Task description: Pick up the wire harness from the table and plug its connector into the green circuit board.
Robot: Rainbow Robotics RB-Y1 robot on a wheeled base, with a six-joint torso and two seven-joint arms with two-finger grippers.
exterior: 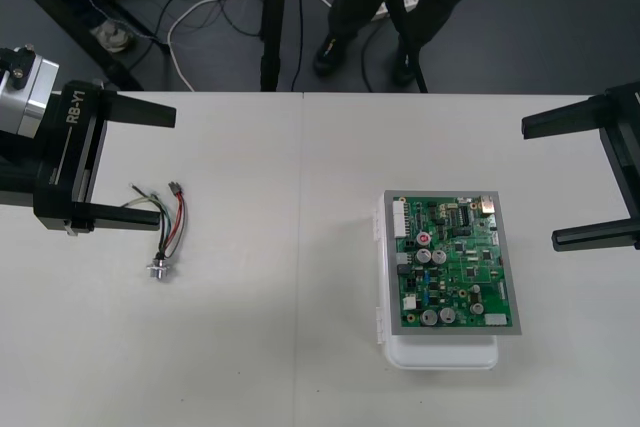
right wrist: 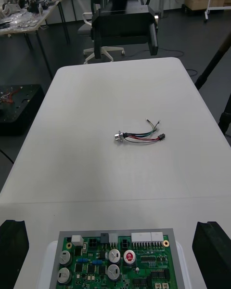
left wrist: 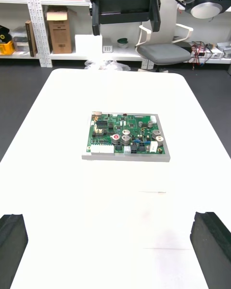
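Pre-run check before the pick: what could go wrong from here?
1. The thin red, black and green wire harness lies loose on the table, far below the open left gripper; closing now would grip nothing.
2. Its small black plug must hit a crowded green circuit board; mis-seating seems possible.
3. The open right gripper, held high to the right of the board, could crowd the insertion.

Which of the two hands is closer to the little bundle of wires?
The left hand: the wires lie on the table well below it. The right hand is far off, past the board.

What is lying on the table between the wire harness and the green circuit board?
Nothing: in the front view, the table between wire harness and green circuit board is bare.
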